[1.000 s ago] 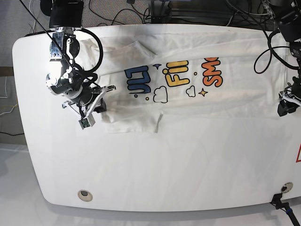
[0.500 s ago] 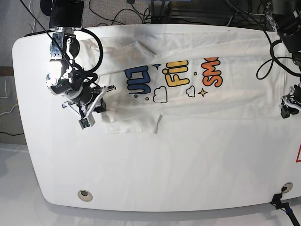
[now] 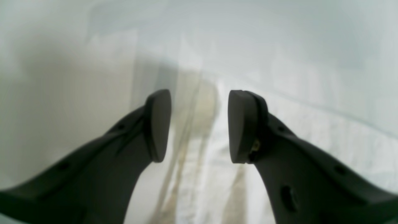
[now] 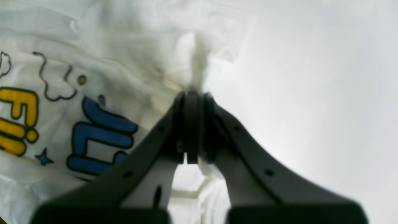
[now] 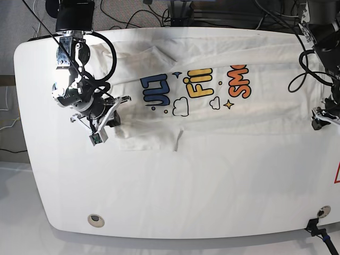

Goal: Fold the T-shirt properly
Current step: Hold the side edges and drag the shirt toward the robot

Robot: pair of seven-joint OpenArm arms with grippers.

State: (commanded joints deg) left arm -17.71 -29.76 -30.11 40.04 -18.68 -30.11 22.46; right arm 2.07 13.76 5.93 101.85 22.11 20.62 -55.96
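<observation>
Since one second ago, base view: left gripper (image 5: 320, 120) has shifted inward along the far-right edge of the large white cotton T-shirt with blue, yellow and orange lettering (image 5: 212, 90); right gripper (image 5: 109, 112) has held its place at the sleeve end; the garment lies spread across the white rounded tabletop (image 5: 175, 191), partly folded along its near edge.

Left wrist view: left gripper (image 3: 199, 124) stands spread apart above a white fabric hem (image 3: 192, 149), holding nothing; risk: closing off-line takes one layer only, or none, so the fold would drag unevenly.

Right wrist view: right gripper (image 4: 192, 127) is clenched on a bunched ridge of the T-shirt (image 4: 93, 102) beside the blue letters; risk: a thin pinch may slip under tension, and a one-sided pull would skew the print.

Surface: smooth, white, low contrast against cloth; room: dark cables (image 5: 138, 13) behind the table's far edge, grey floor (image 5: 10, 64) at one side.
</observation>
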